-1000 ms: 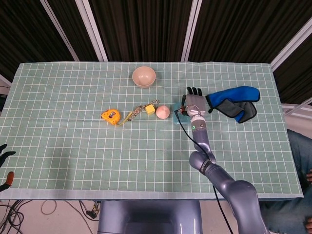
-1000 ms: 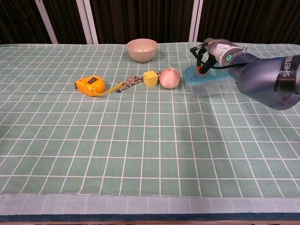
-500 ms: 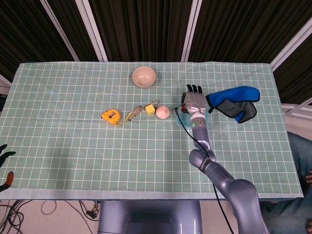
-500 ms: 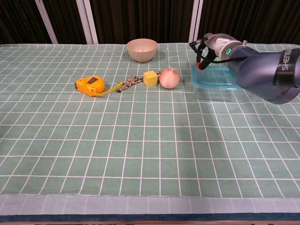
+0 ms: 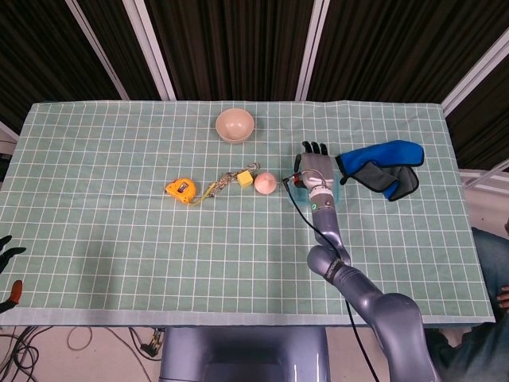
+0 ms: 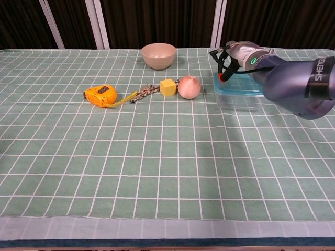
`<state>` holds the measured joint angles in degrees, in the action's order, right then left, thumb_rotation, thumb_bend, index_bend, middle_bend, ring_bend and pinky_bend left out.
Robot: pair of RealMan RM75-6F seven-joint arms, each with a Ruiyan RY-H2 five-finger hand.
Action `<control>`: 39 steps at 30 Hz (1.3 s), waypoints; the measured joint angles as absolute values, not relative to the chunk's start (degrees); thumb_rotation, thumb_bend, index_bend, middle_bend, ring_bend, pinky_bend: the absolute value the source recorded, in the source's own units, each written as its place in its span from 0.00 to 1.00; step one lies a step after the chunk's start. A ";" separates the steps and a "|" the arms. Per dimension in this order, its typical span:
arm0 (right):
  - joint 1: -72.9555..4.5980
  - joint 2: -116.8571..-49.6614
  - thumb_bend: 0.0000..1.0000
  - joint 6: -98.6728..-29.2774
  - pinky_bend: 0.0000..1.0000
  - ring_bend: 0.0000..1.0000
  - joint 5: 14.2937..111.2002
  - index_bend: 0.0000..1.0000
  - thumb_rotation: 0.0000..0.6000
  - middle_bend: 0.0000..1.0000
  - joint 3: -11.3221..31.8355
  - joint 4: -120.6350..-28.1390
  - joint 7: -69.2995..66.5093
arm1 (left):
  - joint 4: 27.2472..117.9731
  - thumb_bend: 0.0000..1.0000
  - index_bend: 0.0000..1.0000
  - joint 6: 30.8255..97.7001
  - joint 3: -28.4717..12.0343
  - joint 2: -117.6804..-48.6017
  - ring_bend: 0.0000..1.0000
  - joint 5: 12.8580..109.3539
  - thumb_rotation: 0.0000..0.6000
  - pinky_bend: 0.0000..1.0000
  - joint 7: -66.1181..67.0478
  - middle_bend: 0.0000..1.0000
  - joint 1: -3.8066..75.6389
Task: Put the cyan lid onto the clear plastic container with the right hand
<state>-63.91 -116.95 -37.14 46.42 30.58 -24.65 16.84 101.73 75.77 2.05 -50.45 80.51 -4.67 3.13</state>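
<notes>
The flat cyan lid (image 6: 238, 84) sits level on the clear rectangular plastic container (image 6: 239, 98), toward the far right of the green checked table (image 5: 119, 231). The right hand (image 5: 317, 168) rests on top of the lid — whether its fingers grip cannot be told (wrist blocks them). The left hand (image 5: 8, 248) hangs open over the table's near left part.

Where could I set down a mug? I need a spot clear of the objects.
The table's whole near half is bare cloth, as is the far left beyond the tape measure. It is crowded in the row from tape measure through yellow cube and peach to the clear plastic container under the right hand.
</notes>
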 measured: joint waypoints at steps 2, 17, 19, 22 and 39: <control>-63.74 -117.06 0.43 -37.11 0.00 0.06 46.33 0.73 1.00 0.13 30.51 -24.51 17.03 | 101.75 0.52 0.20 75.69 2.08 -50.40 0.00 80.47 1.00 0.00 -4.70 0.00 3.15; -64.30 -117.73 0.43 -35.29 0.00 0.05 46.30 0.74 1.00 0.13 30.70 -21.86 16.77 | 102.01 0.52 0.20 75.40 2.06 -50.22 0.00 80.22 1.00 0.00 -5.15 0.00 3.21; -64.32 -117.63 0.43 -35.04 0.00 0.05 46.28 0.74 1.00 0.13 30.69 -21.75 17.07 | 102.00 0.52 0.20 75.39 2.08 -50.20 0.00 80.24 1.00 0.00 -5.16 0.00 3.21; -64.29 -117.40 0.43 -34.16 0.00 0.04 45.99 0.74 1.00 0.13 30.63 -21.64 18.16 | 102.00 0.52 0.20 75.41 2.09 -50.20 0.00 80.27 1.00 0.00 -5.11 0.00 3.20; -64.09 -116.44 0.43 -31.85 0.00 0.02 42.90 0.74 1.00 0.13 30.68 -22.83 23.75 | 102.13 0.52 0.20 75.36 2.10 -50.15 0.00 80.23 1.00 0.00 -5.09 0.00 3.20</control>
